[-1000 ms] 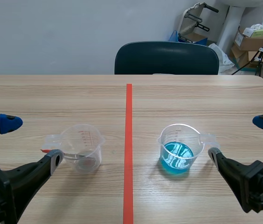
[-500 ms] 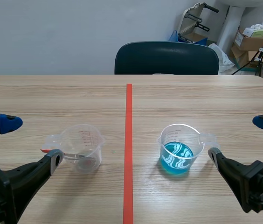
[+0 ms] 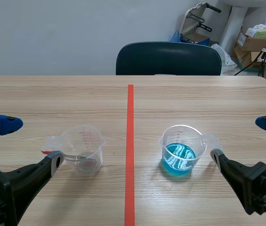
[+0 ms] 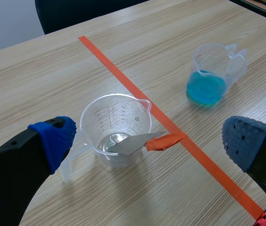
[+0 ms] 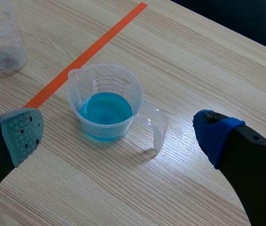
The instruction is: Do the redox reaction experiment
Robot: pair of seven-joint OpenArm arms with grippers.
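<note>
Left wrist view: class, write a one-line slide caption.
Open tool facing a clear cup holding a spatula; cup of blue liquid across the tape.

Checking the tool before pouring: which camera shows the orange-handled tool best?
The left wrist view: the orange-handled tool rests blade-down in the clear cup, fully visible. The scene view shows mainly its orange tip; the right wrist view, just the cup's edge.

Wooden table (image 3: 194, 99) carries clear beaker (image 3: 83, 147) and blue-filled beaker (image 3: 180, 151).

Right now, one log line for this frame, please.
left pincer open, clear cup ahead | right pincer open, blue cup ahead | orange-handled tool in clear cup | nothing held
</note>
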